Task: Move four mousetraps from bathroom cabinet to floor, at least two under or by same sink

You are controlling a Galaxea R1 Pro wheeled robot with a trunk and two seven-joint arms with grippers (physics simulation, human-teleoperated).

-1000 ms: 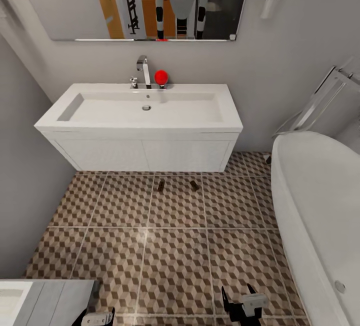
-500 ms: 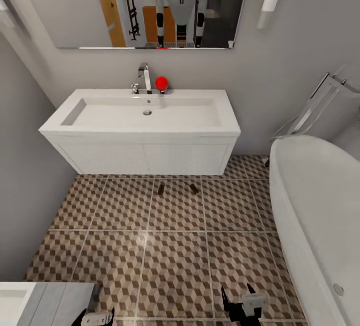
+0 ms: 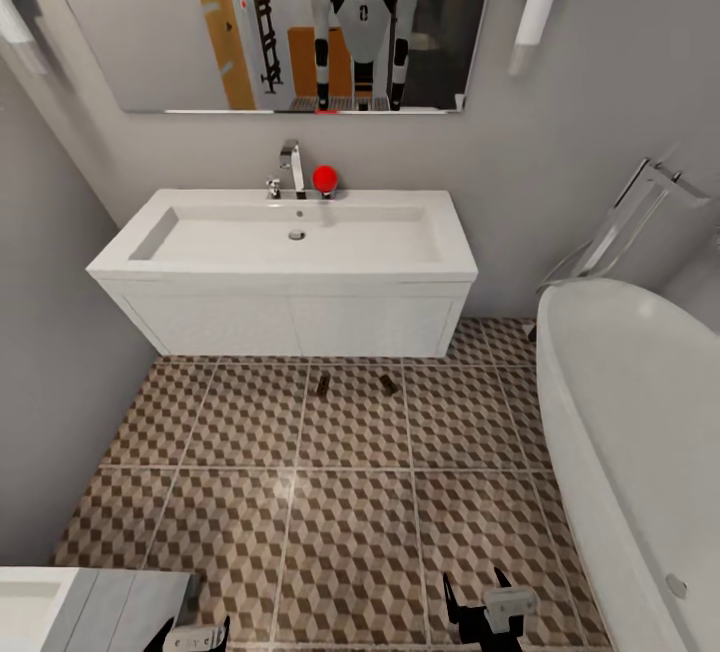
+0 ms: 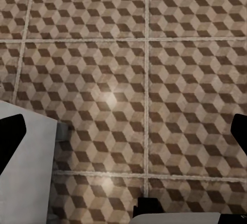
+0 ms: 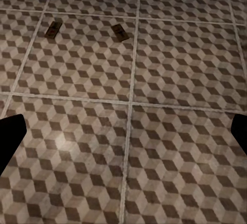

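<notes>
Two mousetraps (image 3: 322, 386) (image 3: 388, 384) lie on the cube-patterned bathroom floor (image 3: 350, 522), just in front of the white wall-hung sink (image 3: 290, 262). The right wrist view shows the same two, one (image 5: 53, 29) beside the other (image 5: 120, 32), well ahead of the fingers. My right gripper (image 3: 478, 600) hangs high over the tiles, open and empty, with its black fingertips (image 5: 10, 136) far apart. My left gripper (image 3: 195, 638) sits at the picture's lower edge, also open and empty, with its fingertips (image 4: 10, 136) spread over the tiles. The other mousetraps are out of view.
A white oval bathtub (image 3: 630, 412) fills the right side. A small white drawer unit (image 3: 90, 602) stands at the lower left, close to my left gripper. A chrome tap (image 3: 292, 167) and a red ball (image 3: 324, 178) sit on the sink, under a mirror (image 3: 300, 22).
The whole head view has shifted: the sink and mirror now sit lower in the picture. The mousetraps and both grippers keep their places.
</notes>
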